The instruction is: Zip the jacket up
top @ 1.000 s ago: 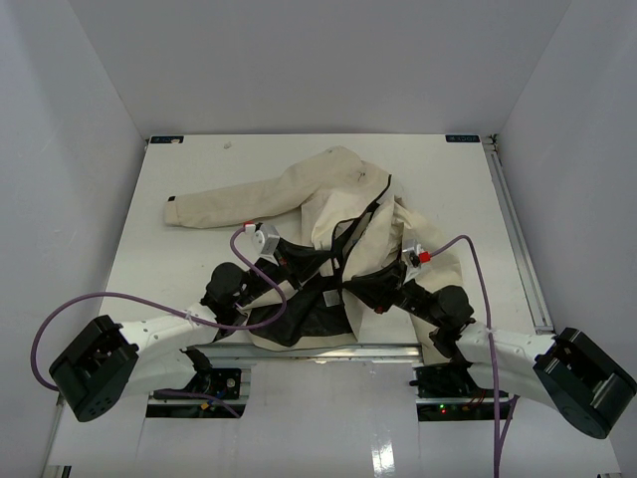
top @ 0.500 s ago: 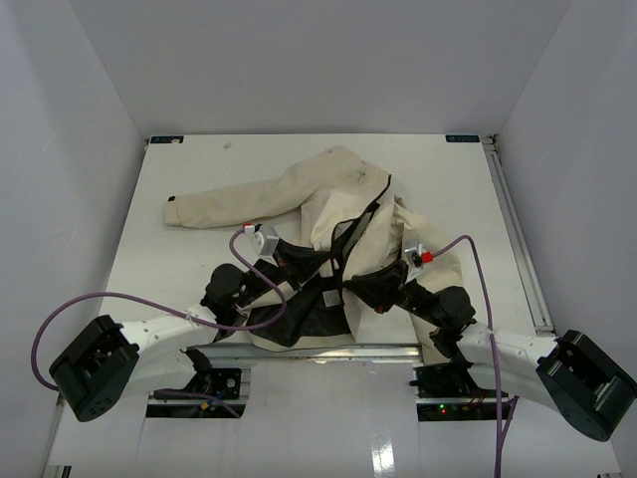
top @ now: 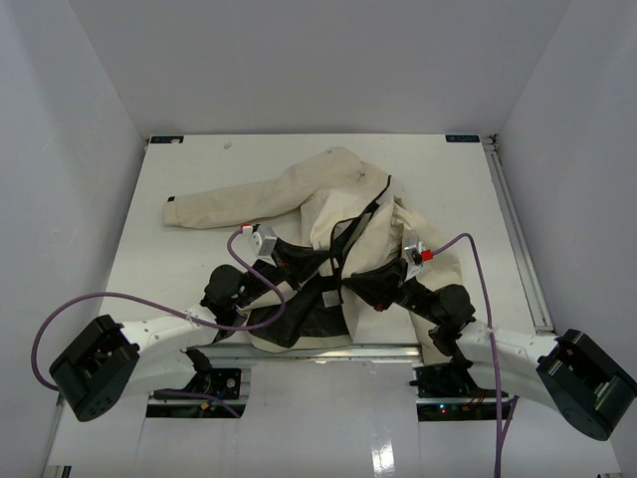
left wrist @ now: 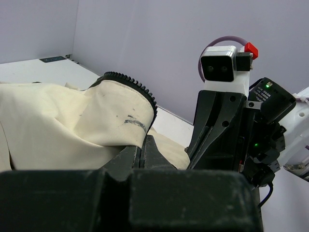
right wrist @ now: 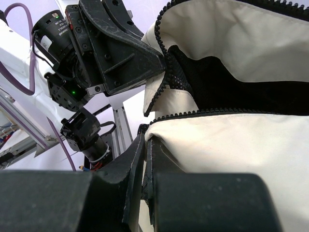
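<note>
The cream jacket (top: 328, 189) lies open on the white table (top: 199, 159), one sleeve (top: 219, 207) stretched left and black lining (top: 309, 309) showing near the front edge. My left gripper (top: 323, 267) is shut on the jacket's toothed zipper edge; its wrist view shows cream fabric (left wrist: 72, 121) pinched at the closed gripper (left wrist: 141, 147). My right gripper (top: 356, 286) is shut on the other front edge; its wrist view shows the gripper (right wrist: 146, 137) clamped on fabric (right wrist: 241, 145) below a zipper line. The two grippers face each other closely, and each shows in the other's view.
A metal rail (top: 518, 239) runs along the table's right side and another (top: 328, 351) along the front edge between the arm bases. White walls enclose three sides. Purple cables (top: 100, 304) loop off both arms.
The right gripper has stayed in place with its jacket edge. The left gripper has barely moved. Both stay shut.
</note>
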